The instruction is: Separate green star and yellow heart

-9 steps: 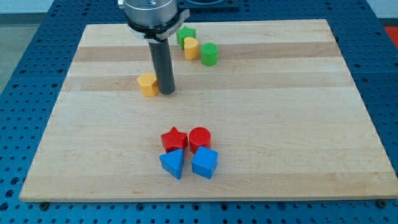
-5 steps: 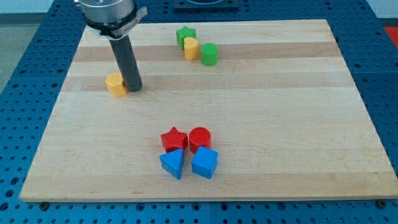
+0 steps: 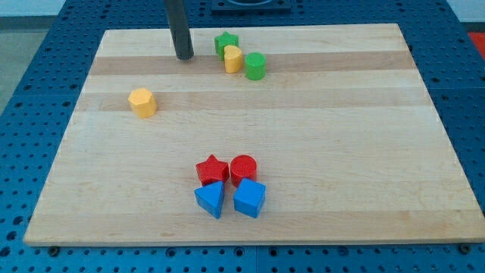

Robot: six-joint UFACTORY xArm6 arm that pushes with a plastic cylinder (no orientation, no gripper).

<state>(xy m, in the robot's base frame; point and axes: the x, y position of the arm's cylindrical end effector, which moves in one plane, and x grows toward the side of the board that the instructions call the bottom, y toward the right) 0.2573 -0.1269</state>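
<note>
The green star sits near the view's top, touching the yellow heart just below and right of it. A green cylinder stands against the heart's right side. My tip rests on the board to the left of the star and heart, a short gap away from both, touching no block.
A yellow hexagon block lies alone at the left. Near the bottom middle a red star, a red cylinder, a blue triangle and a blue cube sit clustered. The wooden board has blue perforated table around it.
My tip pushed the yellow hexagon block leftward, then left it and moved up and right to beside the green star. The other blocks have not moved.
</note>
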